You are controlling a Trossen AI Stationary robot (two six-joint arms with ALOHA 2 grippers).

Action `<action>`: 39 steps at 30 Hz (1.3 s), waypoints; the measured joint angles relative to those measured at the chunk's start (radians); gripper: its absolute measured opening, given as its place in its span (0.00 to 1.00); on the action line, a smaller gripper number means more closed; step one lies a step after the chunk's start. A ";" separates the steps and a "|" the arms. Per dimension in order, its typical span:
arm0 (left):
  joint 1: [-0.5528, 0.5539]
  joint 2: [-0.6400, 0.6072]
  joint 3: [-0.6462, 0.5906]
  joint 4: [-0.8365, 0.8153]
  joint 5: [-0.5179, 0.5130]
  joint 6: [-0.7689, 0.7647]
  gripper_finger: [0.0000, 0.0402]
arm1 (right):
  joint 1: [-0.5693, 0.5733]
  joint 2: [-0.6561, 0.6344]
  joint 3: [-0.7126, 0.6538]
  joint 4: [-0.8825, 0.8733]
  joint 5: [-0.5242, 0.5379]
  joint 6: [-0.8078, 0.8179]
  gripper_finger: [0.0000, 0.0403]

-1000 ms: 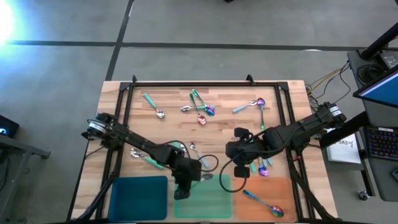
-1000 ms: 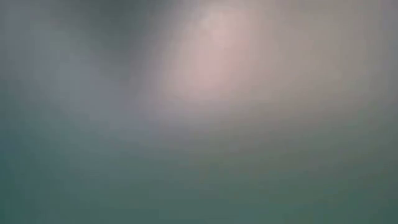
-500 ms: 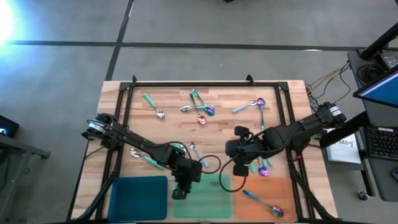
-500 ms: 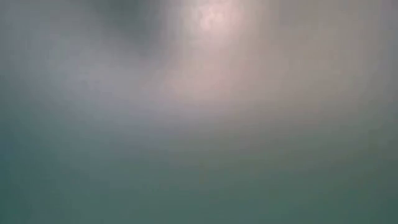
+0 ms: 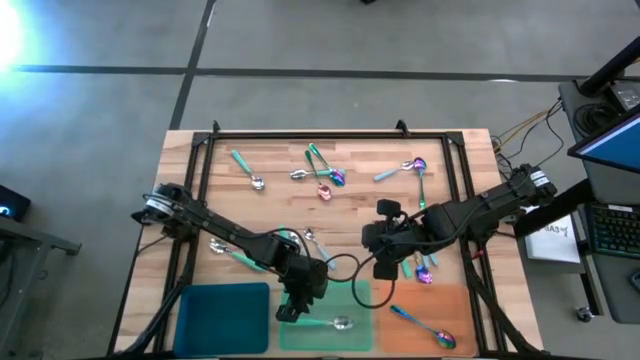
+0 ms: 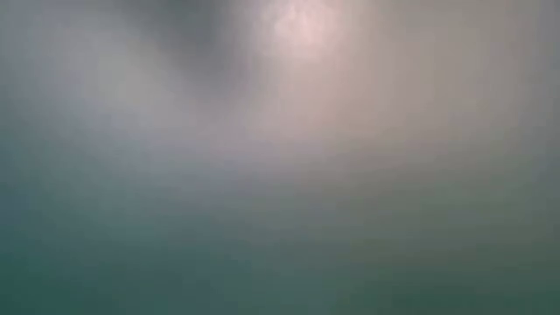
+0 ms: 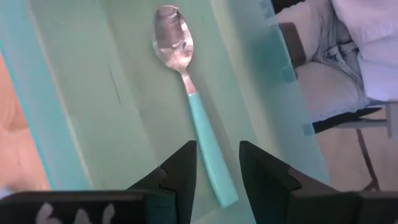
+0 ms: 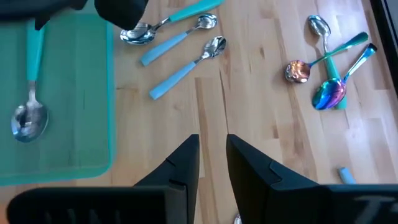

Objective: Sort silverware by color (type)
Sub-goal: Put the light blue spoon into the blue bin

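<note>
Left pincer (image 7: pixel 217 163) stands parted above teal-handled spoon (image 7: pixel 189 93); low view shows only blur.

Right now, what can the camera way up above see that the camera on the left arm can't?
Only the high view shows the whole wooden table, both arms, the flat blue tray, the flat orange tray with a rainbow-metal spoon, and the spoons scattered across the far side.

Only the left wrist view shows the left gripper close up, fingers apart, empty, hanging over the spoon's handle, plus a seated person's legs beyond the table.

Both show the teal-handled silver spoon lying loose on the flat green tray.
</note>
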 joint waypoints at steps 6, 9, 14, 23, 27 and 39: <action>0.011 -0.012 0.000 -0.117 -0.054 -0.036 0.25 | 0.000 0.000 0.000 -0.006 0.000 0.099 0.18; 0.010 -0.053 0.000 -0.196 -0.101 -0.040 0.23 | 0.000 0.000 0.000 -0.008 0.000 0.104 0.17; 0.003 -0.149 -0.081 -0.220 -0.163 -0.086 0.23 | 0.000 0.000 0.000 -0.007 0.001 0.109 0.18; -0.001 -0.409 -0.409 -0.055 -0.209 -0.274 0.23 | 0.000 0.000 0.000 -0.008 0.088 0.215 0.20; -0.001 -0.567 -0.528 -0.104 -0.303 -0.284 0.23 | -0.001 0.002 0.000 -0.006 0.132 0.228 0.19; 0.013 -0.825 -0.822 -0.236 -0.534 -0.441 0.23 | -0.060 0.019 -0.001 0.001 0.158 0.223 0.21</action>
